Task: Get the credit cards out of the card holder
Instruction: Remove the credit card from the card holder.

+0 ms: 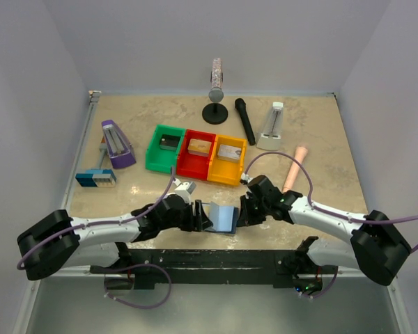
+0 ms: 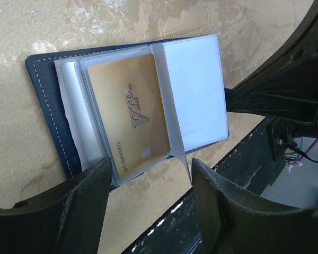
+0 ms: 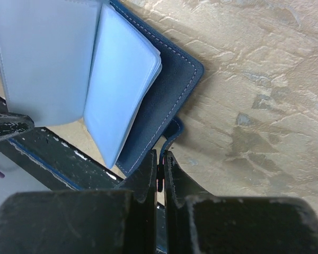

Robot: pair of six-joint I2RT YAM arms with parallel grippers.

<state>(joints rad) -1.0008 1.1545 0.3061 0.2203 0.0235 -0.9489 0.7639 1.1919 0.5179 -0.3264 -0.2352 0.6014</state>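
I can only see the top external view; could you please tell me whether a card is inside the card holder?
Observer: Yes. The left wrist view shows a gold VIP card inside a clear sleeve of the open card holder.
Operator: Is the left gripper gripping it?
Observer: No. The left gripper is open, and the sleeve's near end shows in the gap.
Operator: And the right one?
Observer: The right gripper is shut on a thin edge of the card holder's navy cover.
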